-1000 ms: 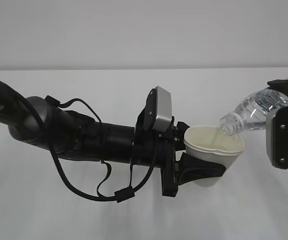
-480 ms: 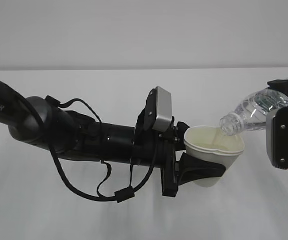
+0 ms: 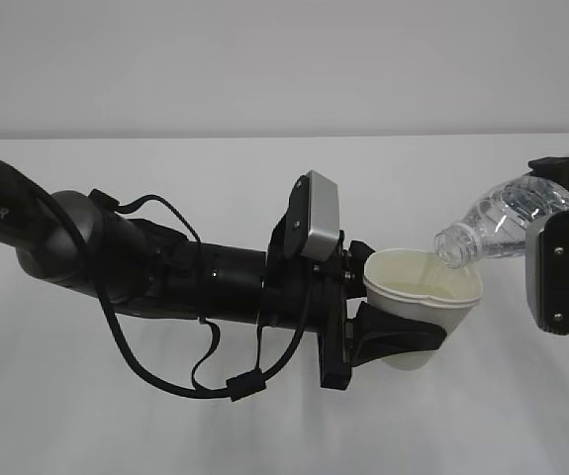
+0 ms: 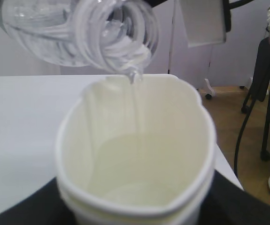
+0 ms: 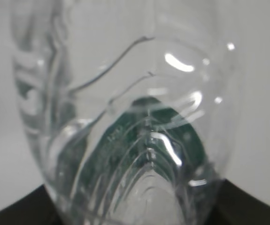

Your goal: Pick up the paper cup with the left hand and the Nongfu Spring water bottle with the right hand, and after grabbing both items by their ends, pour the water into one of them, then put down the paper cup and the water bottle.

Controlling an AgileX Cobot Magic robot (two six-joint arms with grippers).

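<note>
White tabletop [image 3: 165,426], pale wall [image 3: 264,59].

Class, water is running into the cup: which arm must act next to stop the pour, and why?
Right. Its end effector holds the tilted water bottle; levelling it ends the stream. The left end effector only steadies the paper cup.

Matt off-white paper on the paper cup [image 3: 424,297], smooth inside, rolled at the rim, dented where squeezed. Clear, glossy ribbed plastic on the Nongfu Spring water bottle [image 3: 507,220], catching bright highlights, dark green label showing through the wall. Clear, colourless water [image 4: 135,101], thin and glassy in its stream. Matt black plastic on the left hand [image 3: 395,341]; satin silver-grey casing on its camera block [image 3: 319,230]. Smooth, matt white table [image 3: 86,426].
</note>
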